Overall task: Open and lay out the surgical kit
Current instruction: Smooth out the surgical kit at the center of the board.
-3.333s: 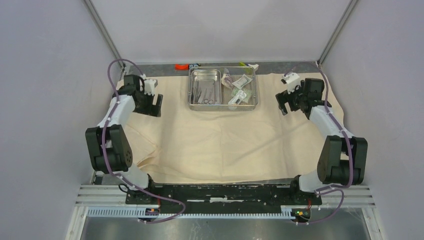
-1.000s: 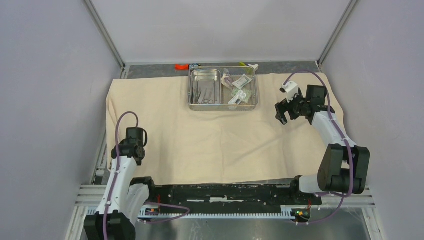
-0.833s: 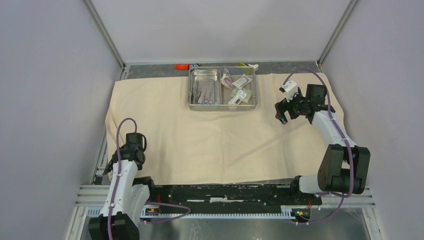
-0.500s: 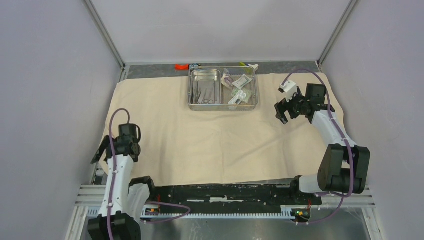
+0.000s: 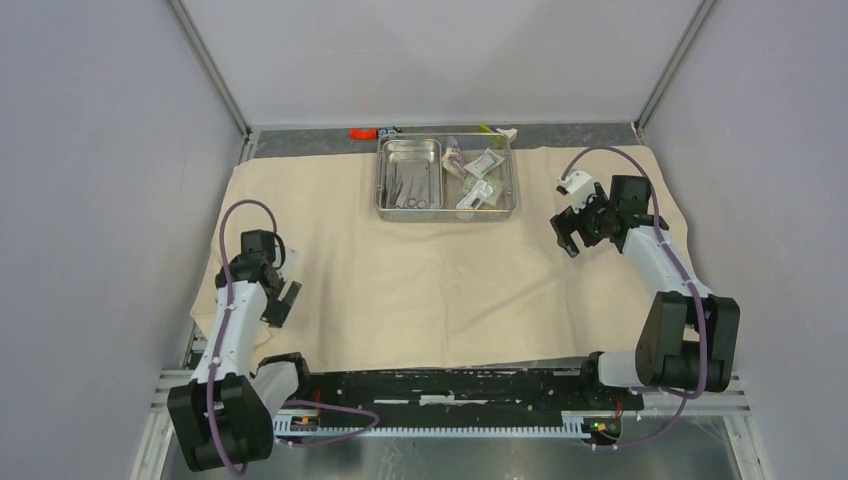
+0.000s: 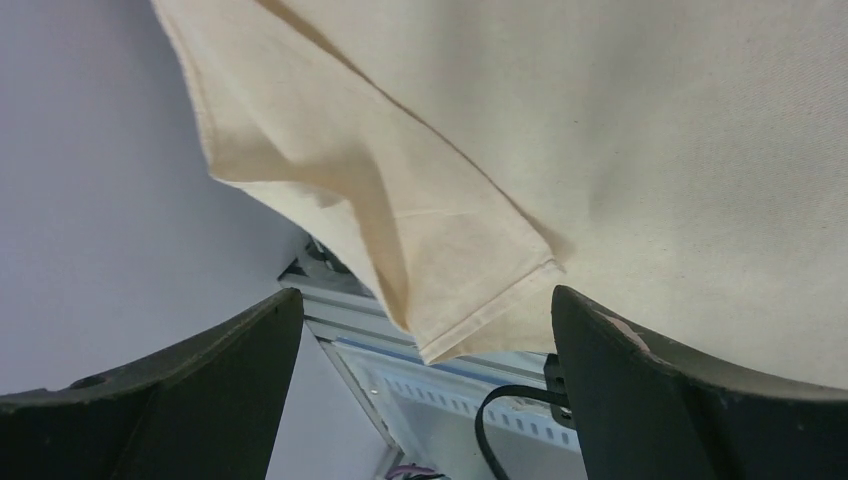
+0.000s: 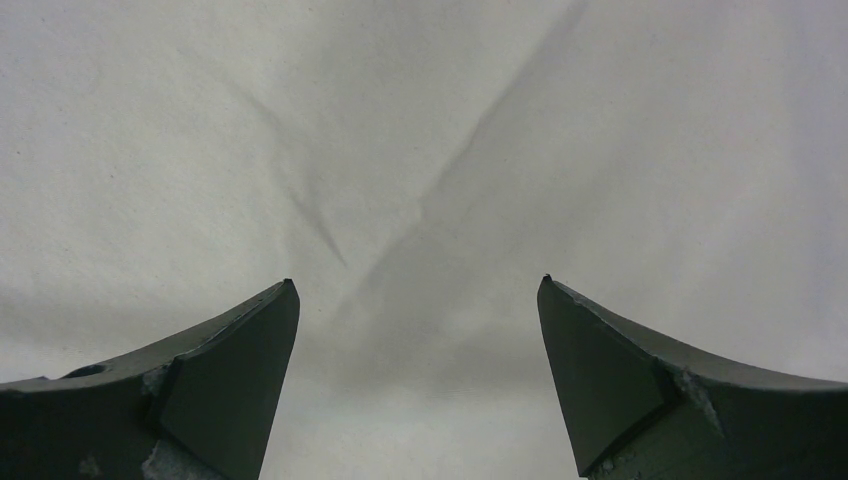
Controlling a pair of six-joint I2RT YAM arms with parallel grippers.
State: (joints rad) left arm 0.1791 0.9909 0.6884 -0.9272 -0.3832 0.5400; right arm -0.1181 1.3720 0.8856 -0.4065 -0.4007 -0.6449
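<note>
Two grippers, both spread wide and empty. Left gripper [image 6: 425, 297] points at the folded near-left corner of the beige cloth wrap [image 6: 600, 150]; right gripper [image 7: 415, 285] hovers over creased bare cloth near its right edge. One steel tray [image 5: 446, 216] sits far centre, apart from both: one inner tray [image 5: 381, 180] with metal instruments [image 5: 408, 190] left, sealed packets [image 5: 480, 175] right, count unclear.
</note>
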